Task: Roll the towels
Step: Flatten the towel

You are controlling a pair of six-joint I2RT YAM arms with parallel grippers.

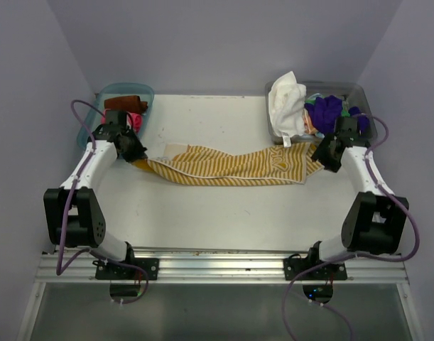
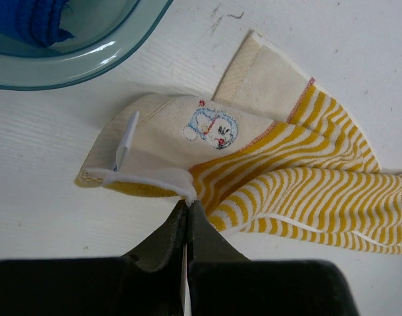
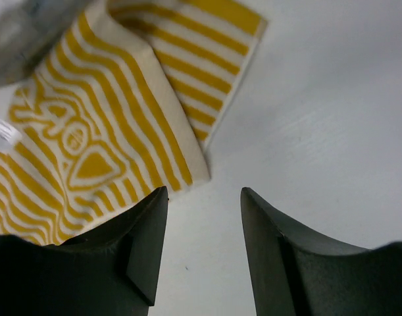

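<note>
A mustard-yellow towel with white stripes [image 1: 231, 167] lies stretched across the middle of the table, rumpled along its length. My left gripper [image 1: 136, 155] is at the towel's left end. In the left wrist view its jaws [image 2: 189, 204] are pressed together on the white hem of the towel [image 2: 299, 191], next to a small cartoon patch [image 2: 210, 125]. My right gripper [image 1: 320, 153] is at the towel's right end. Its jaws [image 3: 204, 191] stand apart over bare table with nothing between them, and the towel's corner [image 3: 108, 125] lies flat just beyond the fingertips.
A teal bin [image 1: 147, 92] at the back left holds a brown towel [image 1: 122, 104] and a pink one [image 1: 137, 121]; a blue towel [image 2: 39, 16] shows inside it. A clear bin [image 1: 359, 92] at the back right holds white [image 1: 286, 103] and purple [image 1: 327, 110] towels.
</note>
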